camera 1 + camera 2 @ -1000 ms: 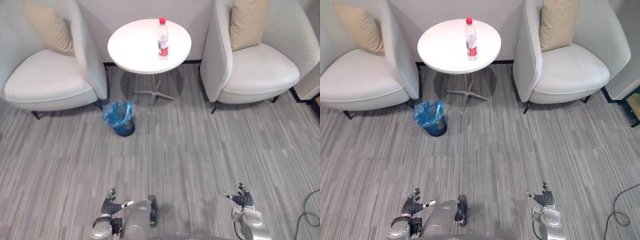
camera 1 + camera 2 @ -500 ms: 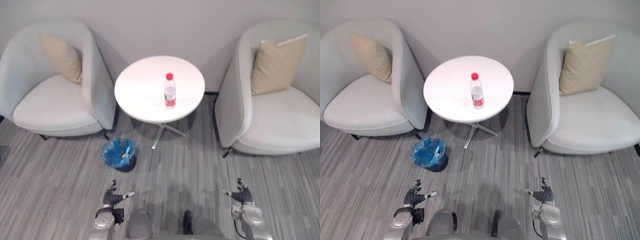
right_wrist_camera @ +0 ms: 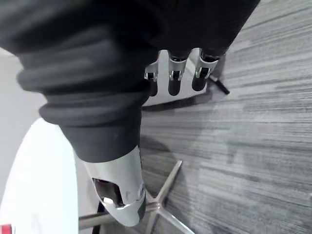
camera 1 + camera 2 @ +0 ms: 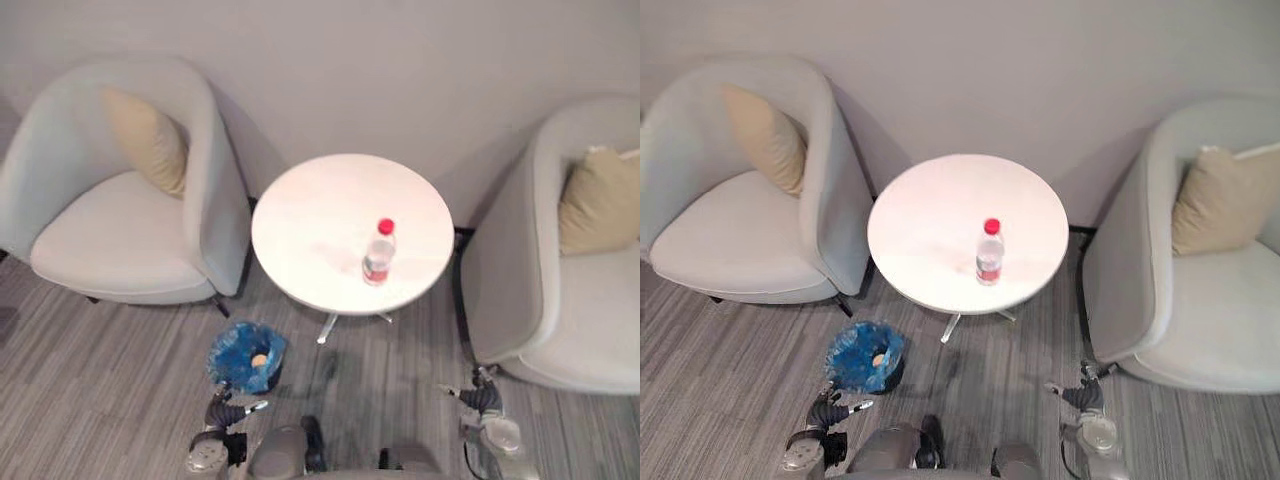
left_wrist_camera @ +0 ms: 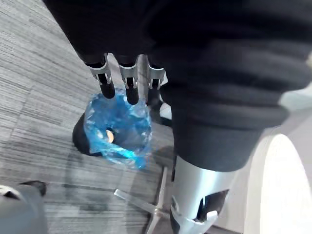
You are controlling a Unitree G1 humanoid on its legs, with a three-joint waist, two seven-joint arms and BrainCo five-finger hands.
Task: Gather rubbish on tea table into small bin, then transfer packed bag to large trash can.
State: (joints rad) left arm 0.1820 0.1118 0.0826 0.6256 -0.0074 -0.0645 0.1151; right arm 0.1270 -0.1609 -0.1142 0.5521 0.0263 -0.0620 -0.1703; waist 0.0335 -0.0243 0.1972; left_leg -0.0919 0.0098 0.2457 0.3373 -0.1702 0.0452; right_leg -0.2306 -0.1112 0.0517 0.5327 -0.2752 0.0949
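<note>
the plastic bottle (image 4: 378, 252) stands upright on the round white desk (image 4: 320, 215). the small bin (image 4: 246, 356), lined in blue, is on the floor (image 4: 110, 400) beside the desk. we hold our left hand (image 4: 224, 412) and right hand (image 4: 483, 398) low, fingers relaxed, both empty.

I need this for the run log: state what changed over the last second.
Only the view shifted: the robot has come nearer, so the round white tea table, clear plastic bottle with red cap and small bin lined with a blue bag look closer. None of them moved. The left hand and right hand stay low, open, holding nothing.
</note>
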